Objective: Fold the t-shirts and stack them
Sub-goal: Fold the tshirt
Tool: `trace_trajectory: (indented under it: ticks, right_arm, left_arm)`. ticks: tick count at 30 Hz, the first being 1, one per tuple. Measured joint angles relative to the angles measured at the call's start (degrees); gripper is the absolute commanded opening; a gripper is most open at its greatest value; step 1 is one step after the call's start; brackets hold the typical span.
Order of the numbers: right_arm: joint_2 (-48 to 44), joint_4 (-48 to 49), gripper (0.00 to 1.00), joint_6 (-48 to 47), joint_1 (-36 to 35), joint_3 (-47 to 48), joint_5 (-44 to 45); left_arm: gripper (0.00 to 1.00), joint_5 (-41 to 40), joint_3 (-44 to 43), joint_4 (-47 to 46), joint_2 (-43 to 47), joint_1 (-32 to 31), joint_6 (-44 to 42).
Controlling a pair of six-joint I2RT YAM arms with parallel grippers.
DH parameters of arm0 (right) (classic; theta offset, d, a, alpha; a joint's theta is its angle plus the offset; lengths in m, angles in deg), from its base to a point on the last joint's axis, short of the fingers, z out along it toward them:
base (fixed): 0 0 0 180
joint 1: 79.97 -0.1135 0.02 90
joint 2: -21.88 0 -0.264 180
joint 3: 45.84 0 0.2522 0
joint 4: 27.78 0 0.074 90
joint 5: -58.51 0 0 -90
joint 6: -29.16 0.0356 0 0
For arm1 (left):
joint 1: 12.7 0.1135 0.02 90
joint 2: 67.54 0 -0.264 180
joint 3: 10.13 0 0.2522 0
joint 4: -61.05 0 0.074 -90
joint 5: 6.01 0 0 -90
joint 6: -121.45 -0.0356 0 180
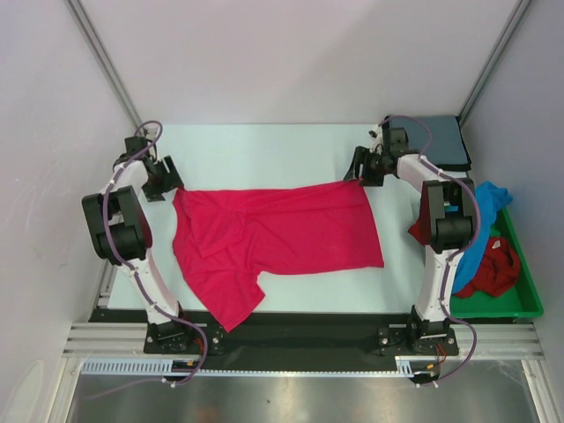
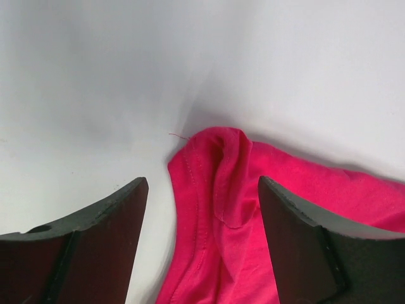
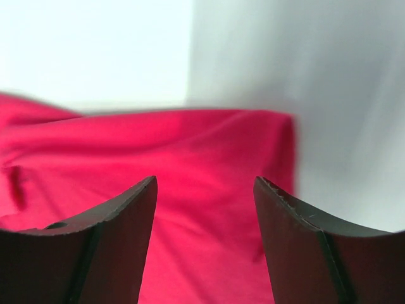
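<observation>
A bright pink-red t-shirt (image 1: 273, 233) lies spread across the middle of the table, one sleeve hanging toward the near edge. My left gripper (image 1: 173, 187) is open at the shirt's far left corner; in the left wrist view a bunched fold of the shirt (image 2: 218, 190) lies between the fingers (image 2: 107, 221). My right gripper (image 1: 359, 173) is open at the shirt's far right corner, with the cloth (image 3: 202, 164) under and between its fingers (image 3: 297, 221). A grey-blue shirt (image 1: 443, 141) lies folded at the back right. A bright blue shirt (image 1: 487, 220) and a darker red shirt (image 1: 489, 269) lie crumpled in the tray.
A green plastic tray (image 1: 529, 282) stands along the table's right edge, beside the right arm. White walls and metal frame posts close in the back and sides. A black rail runs along the near edge by the arm bases.
</observation>
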Motion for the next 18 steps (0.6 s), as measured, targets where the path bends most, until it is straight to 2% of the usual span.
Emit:
trace_trajectory:
  ticks: [4,13,18]
  right_arm:
    - [3.8,-2.7,0.69,-3.5,2.1,3.3,2.1]
    - [6.2,-5.7,0.68,-8.3,3.2,6.2,5.0]
    - [7.9,-5.6,0.63,-9.3,3.4,8.2,4.0]
  left_arm:
    - [0.73,0.0,-0.2,0.4,-1.5,0.0,-0.7]
    - [0.57,0.4,-0.2,0.8,-3.0,0.0,-1.0]
    - [0.45,0.7,-0.2,0.8,-3.3,0.0,-1.0]
